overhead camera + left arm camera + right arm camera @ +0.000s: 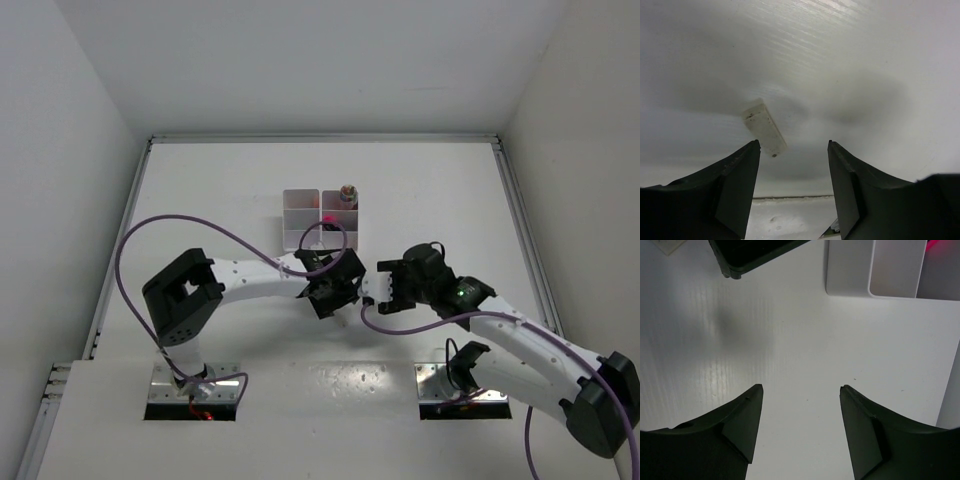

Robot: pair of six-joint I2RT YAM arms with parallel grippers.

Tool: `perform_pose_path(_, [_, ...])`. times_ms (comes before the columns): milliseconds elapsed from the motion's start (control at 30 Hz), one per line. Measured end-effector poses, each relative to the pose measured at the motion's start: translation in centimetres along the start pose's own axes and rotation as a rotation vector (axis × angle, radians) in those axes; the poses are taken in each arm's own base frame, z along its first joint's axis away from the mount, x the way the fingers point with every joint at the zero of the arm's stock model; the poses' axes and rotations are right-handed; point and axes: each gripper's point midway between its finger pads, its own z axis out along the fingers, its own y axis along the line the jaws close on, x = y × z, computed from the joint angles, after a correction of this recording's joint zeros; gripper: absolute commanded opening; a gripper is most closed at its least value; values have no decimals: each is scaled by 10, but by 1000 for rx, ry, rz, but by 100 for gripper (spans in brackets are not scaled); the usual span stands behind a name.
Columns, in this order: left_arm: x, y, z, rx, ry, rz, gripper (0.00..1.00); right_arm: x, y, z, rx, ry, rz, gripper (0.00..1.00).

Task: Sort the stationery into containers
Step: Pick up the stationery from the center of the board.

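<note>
A small beige eraser (765, 127) lies flat on the white table, just beyond my left gripper's left fingertip. My left gripper (794, 145) is open and empty, low over the table with the eraser off-centre in front of its gap; it also shows in the top view (338, 303). My right gripper (801, 388) is open and empty over bare table, close to the right of the left gripper in the top view (378, 290). The white organiser (300, 222) stands just behind both grippers, with a pink item (328, 217) and other stationery (347, 192) in its compartments.
The organiser's near corner (850, 270) shows at the top right of the right wrist view, and part of the left gripper's black body (755, 252) at the top. The left arm's purple cable (150, 230) loops over the table. Raised table rims (135, 190) run along the sides.
</note>
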Motion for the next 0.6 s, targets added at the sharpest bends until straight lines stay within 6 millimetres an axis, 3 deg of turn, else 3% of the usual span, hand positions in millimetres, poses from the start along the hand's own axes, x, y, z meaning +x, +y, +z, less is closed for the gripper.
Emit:
perform_pose_path(367, [8, 8, 18, -54, 23, -8, 60, 4, 9, 1, -27, 10, -2, 63])
perform_pose_path(600, [13, 20, 21, -107, 33, 1, 50, 0, 4, 0, 0, -10, -9, 63])
